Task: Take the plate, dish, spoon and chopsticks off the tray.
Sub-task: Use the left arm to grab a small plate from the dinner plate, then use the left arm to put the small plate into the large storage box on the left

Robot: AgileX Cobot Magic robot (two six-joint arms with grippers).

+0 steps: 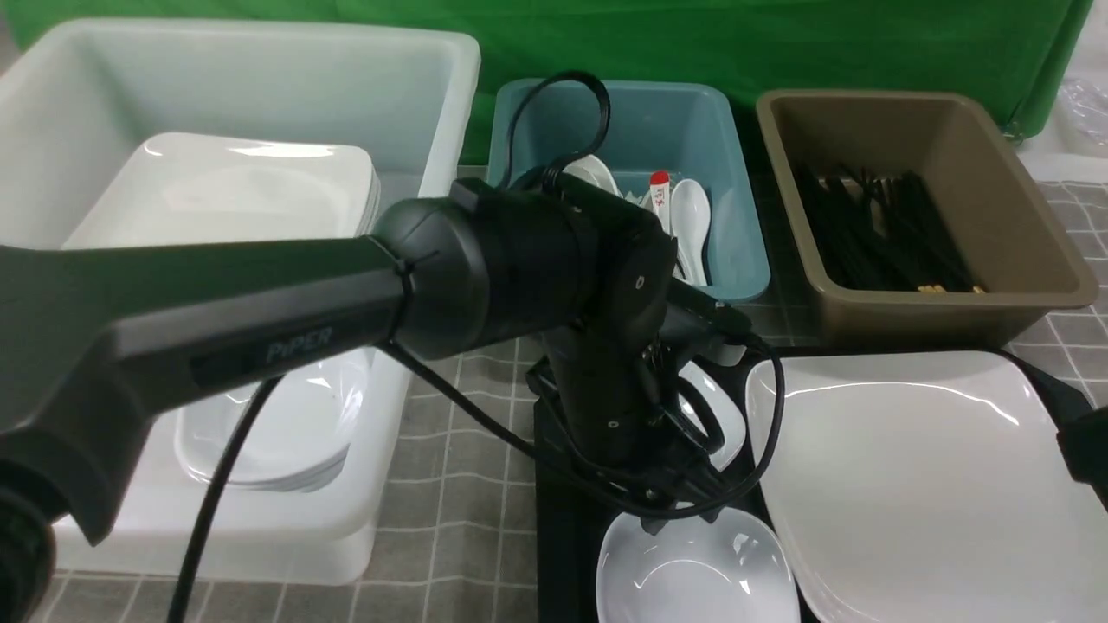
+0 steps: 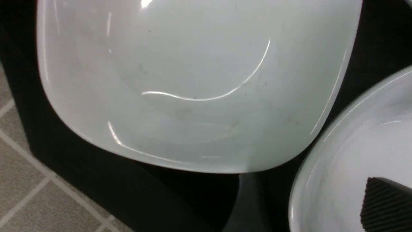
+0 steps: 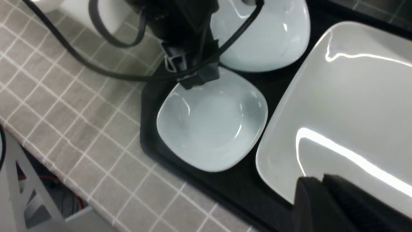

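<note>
Over the small dish (image 1: 692, 575) at the near edge of the tray (image 1: 567, 562), your left gripper (image 1: 684, 510) stands wide; straddle the rim squarely before closing.

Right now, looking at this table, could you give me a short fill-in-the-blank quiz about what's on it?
1. The black chopsticks lie in the ____ tub.
2. Beside the large plate, the black tray holds ____ small dishes.
3. The arm reaching over those dishes is the robot's ____ one.
4. In the teal tub, one spoon has a ____ handle tip.
Missing words: brown; two; left; red.
</note>
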